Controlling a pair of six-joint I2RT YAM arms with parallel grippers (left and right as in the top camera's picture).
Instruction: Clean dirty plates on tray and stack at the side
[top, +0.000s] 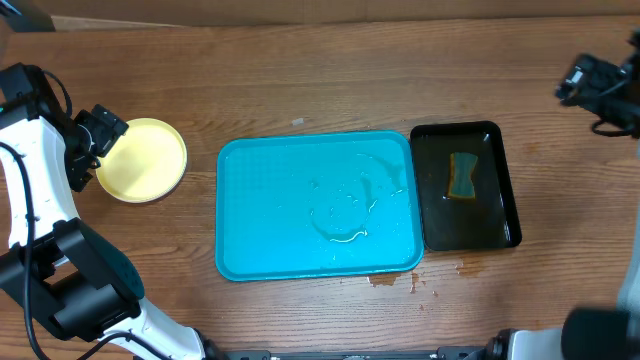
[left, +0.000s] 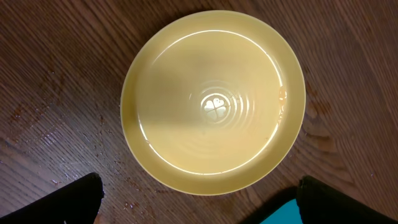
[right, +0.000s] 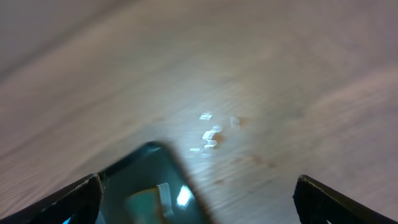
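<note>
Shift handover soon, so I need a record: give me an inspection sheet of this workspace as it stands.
Surface: wooden table, droplets on it, orange-brown drips in front of the turquoise tray.
Job's things: turquoise tray holds only water streaks; one pale yellow plate on the table left of it; no other plates seen.
Clutter: black tray with a sponge, right of the turquoise tray.
Grippers: left gripper open above the plate; right gripper open, empty, over the table.
Cables: black cables at the overhead view's left edge.
Surroundings: nothing seen.

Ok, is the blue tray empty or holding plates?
Empty of plates: the overhead view shows only water streaks on the tray. The yellow plate sits on the table beside it.
</note>
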